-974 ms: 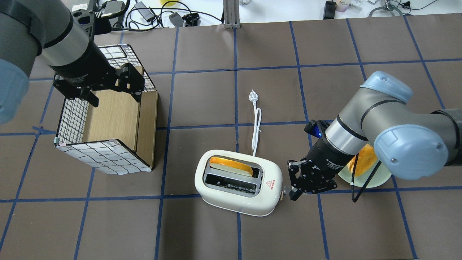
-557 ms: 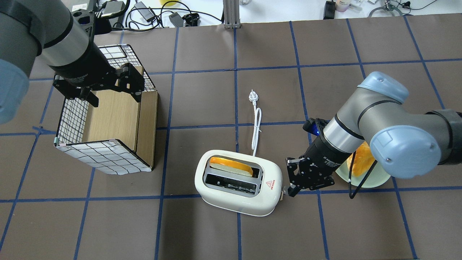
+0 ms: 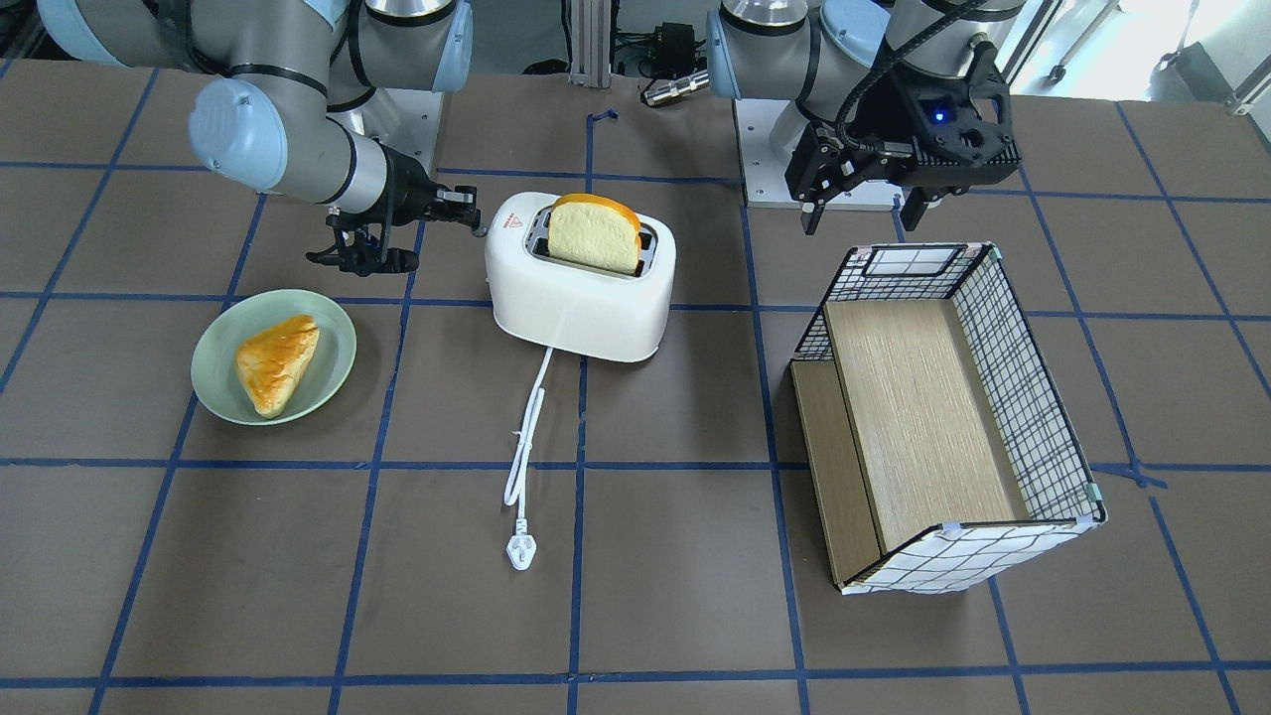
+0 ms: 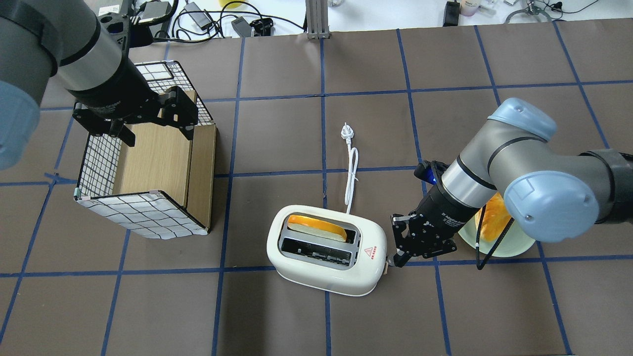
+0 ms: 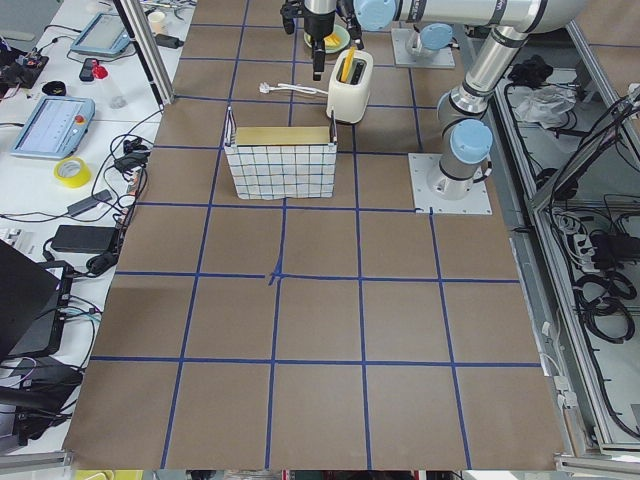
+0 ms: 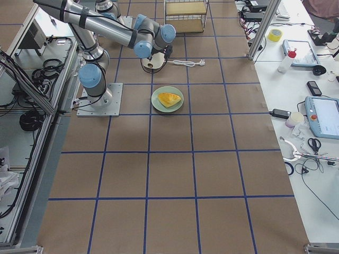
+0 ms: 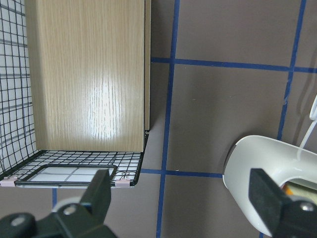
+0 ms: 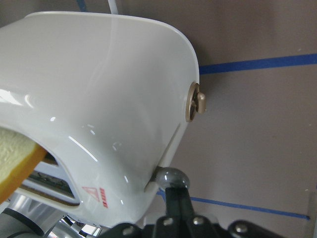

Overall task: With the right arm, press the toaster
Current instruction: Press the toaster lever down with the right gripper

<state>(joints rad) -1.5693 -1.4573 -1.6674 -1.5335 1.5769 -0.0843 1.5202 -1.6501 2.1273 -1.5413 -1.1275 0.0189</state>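
Observation:
The white toaster [image 4: 326, 269] stands at the table's middle front, and it also shows in the front view [image 3: 581, 303]. A slice of bread [image 4: 316, 227] stands in its far slot. Its grey lever knob [image 8: 171, 177] is at the end facing my right arm. My right gripper [image 4: 397, 259] is shut, and its fingertips [image 8: 176, 198] touch the knob from above. In the front view the right gripper [image 3: 467, 214] is at the toaster's end. My left gripper [image 4: 156, 129] is open and empty above the basket.
A wire basket with a wooden floor [image 4: 143, 217] lies at the left. A green plate [image 4: 517, 247] with a pastry sits under my right forearm. The toaster's cord and plug [image 4: 346, 132] run away from it. A beige dial [image 8: 198, 101] sits above the lever.
My right gripper has crept a little to the left and forward, onto the toaster's lever end. The left arm and the toaster have not moved.

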